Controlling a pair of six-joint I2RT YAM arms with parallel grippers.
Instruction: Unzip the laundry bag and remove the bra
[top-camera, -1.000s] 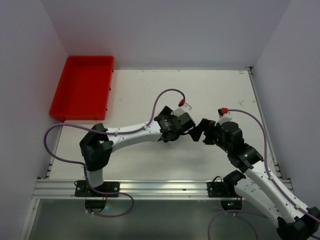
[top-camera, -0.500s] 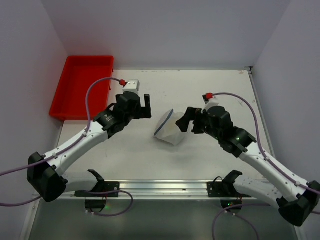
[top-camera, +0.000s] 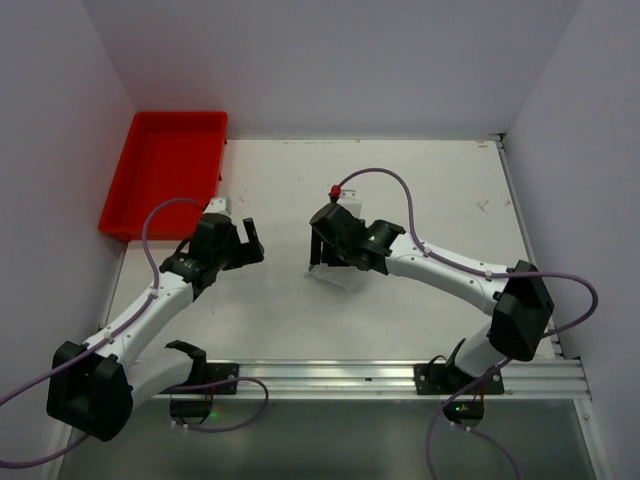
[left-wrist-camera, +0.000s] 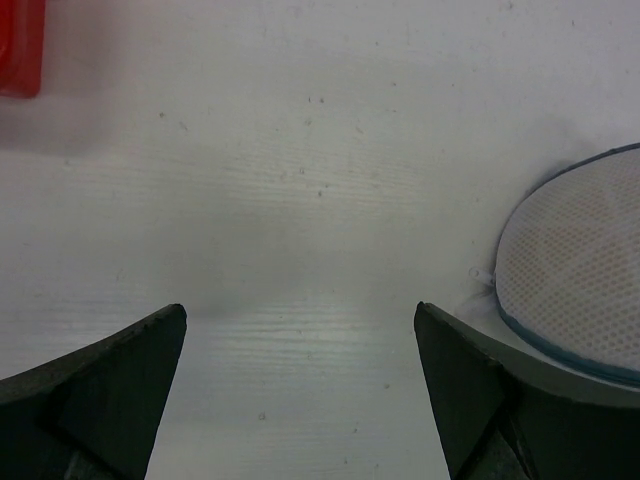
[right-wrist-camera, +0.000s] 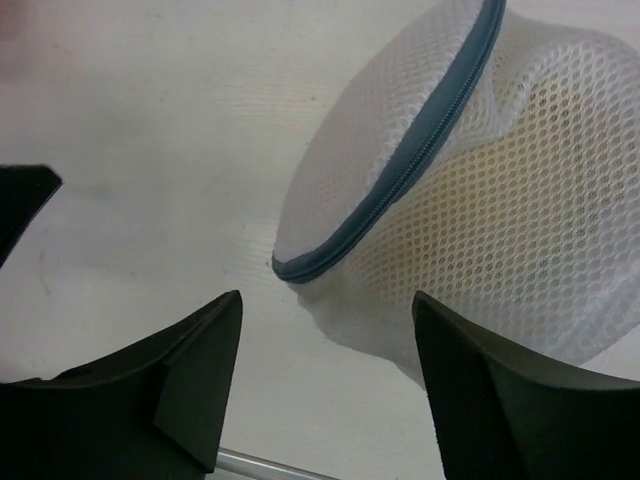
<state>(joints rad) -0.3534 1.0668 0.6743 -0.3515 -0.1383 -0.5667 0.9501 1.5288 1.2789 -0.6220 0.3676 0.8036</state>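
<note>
Right claw (right-wrist-camera: 325, 318) just beside laundry bag (right-wrist-camera: 490, 210)

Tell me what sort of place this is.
Probably a robot lab test cell: a white table boxed in by plain walls, two arms bolted to a metal rail at its edge, and staged props, a red tray and a mesh laundry bag.

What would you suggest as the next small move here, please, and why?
Probably lower the right gripper and pinch the laundry bag beside its zip, to steady it for unzipping. Its jaws are open just above the bag, the zip looks fully closed, and the left gripper, also open, sits off to the bag's side, touching nothing.
</note>
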